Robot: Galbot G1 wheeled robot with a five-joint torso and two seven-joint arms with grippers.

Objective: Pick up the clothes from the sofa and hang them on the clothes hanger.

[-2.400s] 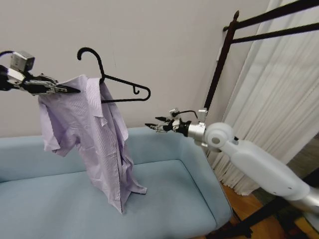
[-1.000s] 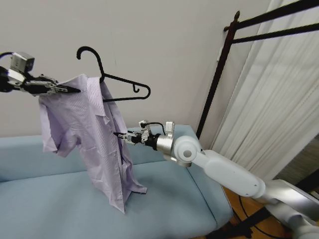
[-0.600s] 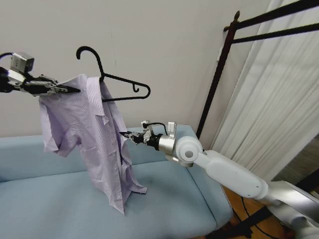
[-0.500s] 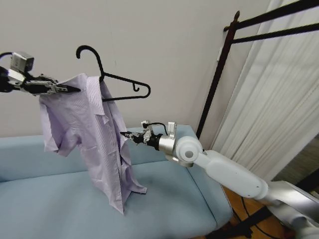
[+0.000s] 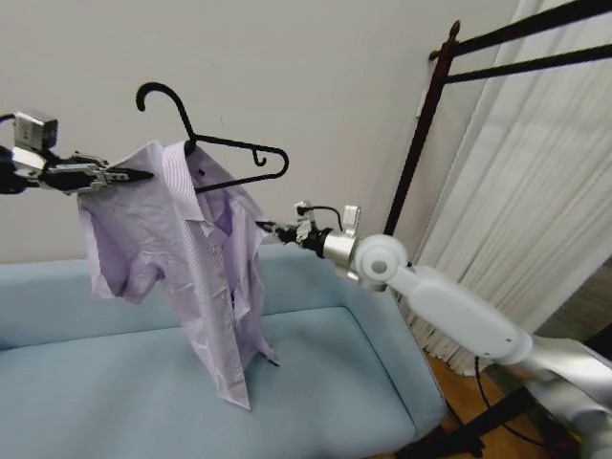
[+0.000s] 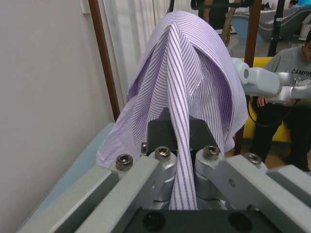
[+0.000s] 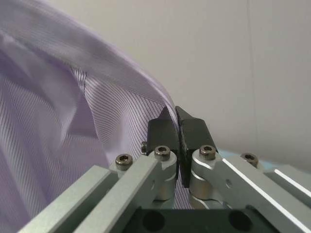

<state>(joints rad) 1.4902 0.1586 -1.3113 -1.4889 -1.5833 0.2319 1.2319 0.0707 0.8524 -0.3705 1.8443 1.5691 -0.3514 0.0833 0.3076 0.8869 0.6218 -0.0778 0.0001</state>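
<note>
1. The left pincer (image 5: 137,175) is clamped on a fold of the lilac pinstriped short-sleeved shirt (image 5: 182,258) at its shoulder, held high at the robot's left. In the left wrist view the fabric (image 6: 187,82) runs between the pads.
2. The right pincer (image 5: 264,226) is closed tight, nipping the shirt's front edge (image 7: 146,92).
3. The shirt hangs in the air above the pale blue sofa (image 5: 335,373), one shoulder draped on the black plastic hanger (image 5: 234,148). The hanger's other arm is bare.
4. The dark clothes rack (image 5: 421,134) stands at the right, apart from the shirt.

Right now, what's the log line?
left hand: shut on shirt shoulder | right hand: shut on shirt edge | hanger: one side in shirt
</note>
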